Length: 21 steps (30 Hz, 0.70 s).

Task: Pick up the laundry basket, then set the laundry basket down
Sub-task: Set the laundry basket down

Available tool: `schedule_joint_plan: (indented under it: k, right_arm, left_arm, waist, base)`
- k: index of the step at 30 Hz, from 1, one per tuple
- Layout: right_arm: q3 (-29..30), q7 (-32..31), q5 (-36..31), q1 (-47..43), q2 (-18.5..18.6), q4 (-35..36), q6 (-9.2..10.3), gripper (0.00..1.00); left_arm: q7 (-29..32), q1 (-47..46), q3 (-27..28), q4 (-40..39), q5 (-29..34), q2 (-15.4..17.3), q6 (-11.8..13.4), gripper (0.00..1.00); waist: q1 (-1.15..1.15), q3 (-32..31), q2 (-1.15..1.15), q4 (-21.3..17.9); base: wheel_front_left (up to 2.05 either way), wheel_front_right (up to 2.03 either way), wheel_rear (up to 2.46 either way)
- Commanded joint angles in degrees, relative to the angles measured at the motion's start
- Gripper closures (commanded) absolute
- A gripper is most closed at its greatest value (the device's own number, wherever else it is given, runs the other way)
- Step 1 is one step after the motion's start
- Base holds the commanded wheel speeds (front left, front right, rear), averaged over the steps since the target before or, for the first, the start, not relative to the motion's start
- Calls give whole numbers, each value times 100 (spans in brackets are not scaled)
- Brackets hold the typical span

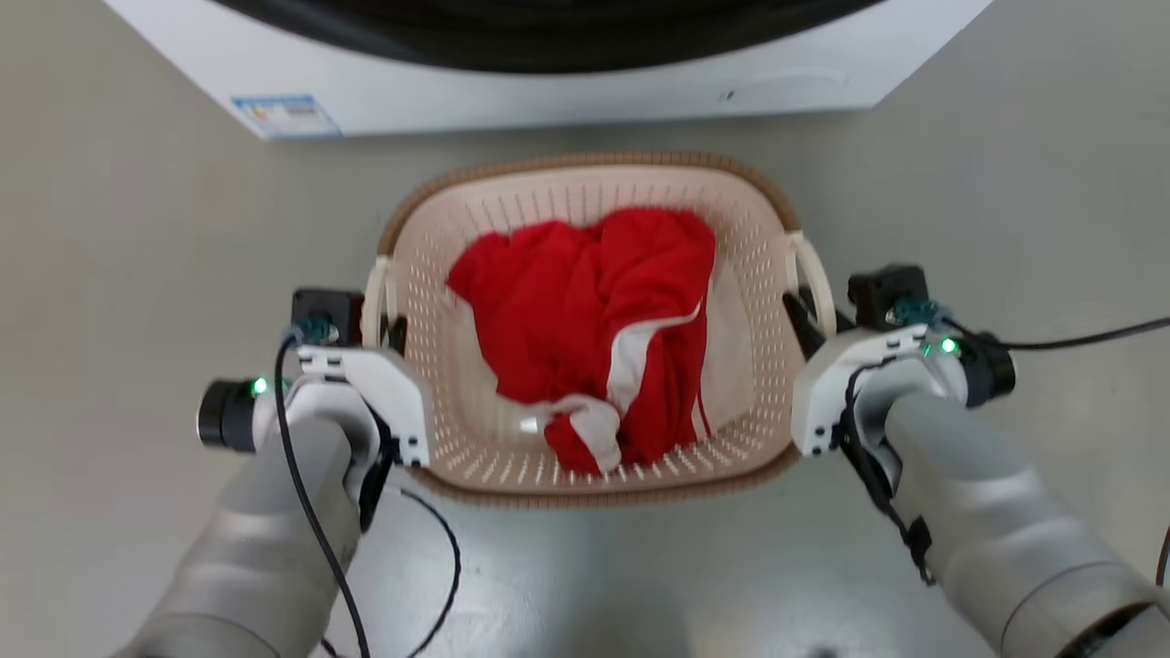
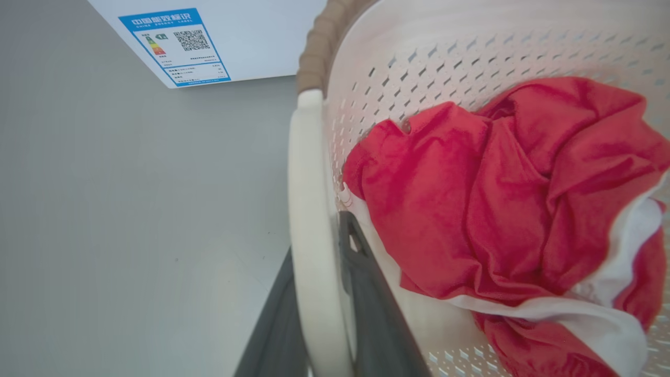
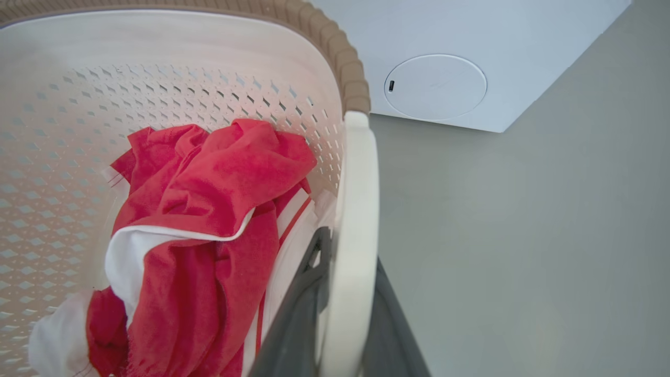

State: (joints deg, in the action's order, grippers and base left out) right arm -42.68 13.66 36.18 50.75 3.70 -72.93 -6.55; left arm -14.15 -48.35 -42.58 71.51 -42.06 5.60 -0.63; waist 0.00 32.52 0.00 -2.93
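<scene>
Grey floor (image 1: 137, 274) before the washer (image 1: 548, 91) lies under the laundry basket (image 1: 585, 163), which I judge stiff and light, my left gripper (image 2: 316, 246) and right gripper (image 3: 352, 246) each clamped on a loop handle (image 1: 813, 274).

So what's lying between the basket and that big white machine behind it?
Nothing: the head view shows just a strip of bare grey floor between the laundry basket and the washer.

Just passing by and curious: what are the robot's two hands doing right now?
Left gripper: closed on the left handle of the laundry basket.
Right gripper: closed on the right handle.
</scene>
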Motion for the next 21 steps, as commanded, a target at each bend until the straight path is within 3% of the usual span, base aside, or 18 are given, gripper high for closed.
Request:
schedule_joint_plan:
  k: [1, 9, 21]
  right_arm:
    - [-87, 96, -171, -13, -82, 47, -94, 100]
    - [217, 131, -500, 419, 15, 206, -94, 100]
    - [874, 133, -1253, 551, 71, 515, -94, 100]
  left_arm:
    - [-81, -256, 115, -156, 121, 155, 22, 100]
    - [-84, -661, 364, -626, 315, 318, 142, 100]
    - [-85, -791, 847, -1121, 714, 376, 238, 100]
  waist:
    - [0, 399, 0, 129]
    - [0, 1073, 0, 142]
    - [0, 1524, 0, 169]
  base:
    - [0, 0, 0]
    - [0, 0, 0]
    - [0, 0, 0]
